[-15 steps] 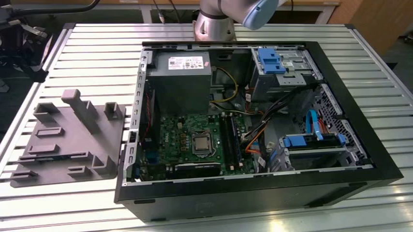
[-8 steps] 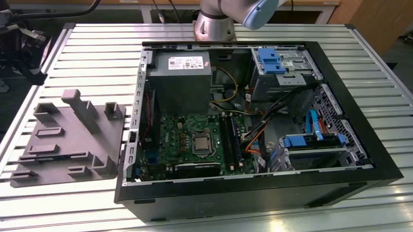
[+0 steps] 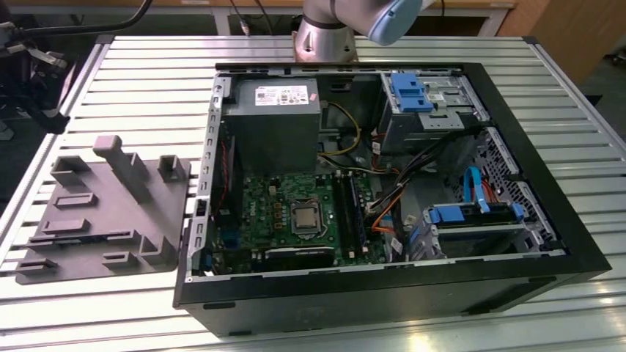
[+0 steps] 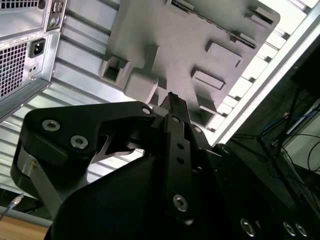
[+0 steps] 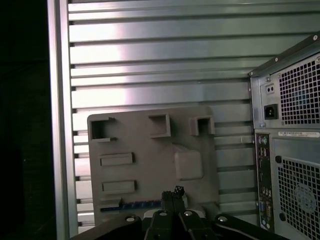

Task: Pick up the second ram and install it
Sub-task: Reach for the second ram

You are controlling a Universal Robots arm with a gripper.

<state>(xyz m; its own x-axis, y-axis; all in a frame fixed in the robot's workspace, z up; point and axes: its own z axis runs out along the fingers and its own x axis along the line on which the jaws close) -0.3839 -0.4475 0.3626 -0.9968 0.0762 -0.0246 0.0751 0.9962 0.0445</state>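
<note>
Right at the wrist, the gripper point(image 5: 174, 192) hangs over the table, fingertips pressed together with nothing pinched. Just past them, the second ram point(image 5: 131, 205) lies edge-on in the grey tray point(image 5: 150, 150). Beside the tray stands the open computer case point(image 5: 290, 150).

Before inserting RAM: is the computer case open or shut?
Open: in the exterior view the computer case has no side panel, exposing the motherboard and power supply.

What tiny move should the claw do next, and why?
Probably open up. The claw looks shut and empty, and it hovers over the grey tray, close to the thin ram stick sitting in the tray's long slot. It would need a gap to grab it.
</note>
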